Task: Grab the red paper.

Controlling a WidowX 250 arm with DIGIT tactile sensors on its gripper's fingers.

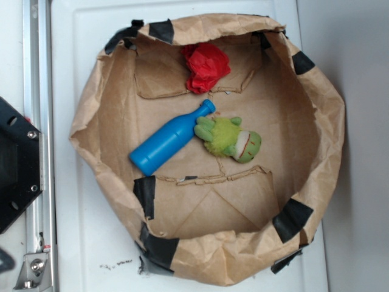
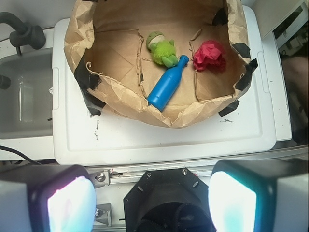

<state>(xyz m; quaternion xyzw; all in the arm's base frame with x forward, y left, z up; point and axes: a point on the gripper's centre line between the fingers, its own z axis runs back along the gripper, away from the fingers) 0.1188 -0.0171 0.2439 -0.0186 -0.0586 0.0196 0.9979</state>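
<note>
While pincer spread (seemingly empty), red paper untouched inside brown bag.

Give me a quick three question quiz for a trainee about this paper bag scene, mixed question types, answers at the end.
1. True or false: the red paper lies inside the brown paper bag.
2. Multiple choice: the neck of the blue bottle points toward A) the green plush toy, B) a black tape patch, C) outside the bag.
3. Short answer: in the wrist view, are the fingers of the gripper closed on anything?

Key: 1. True. 2. B. 3. No; they stand wide apart, away from the bag, holding nothing.
</note>
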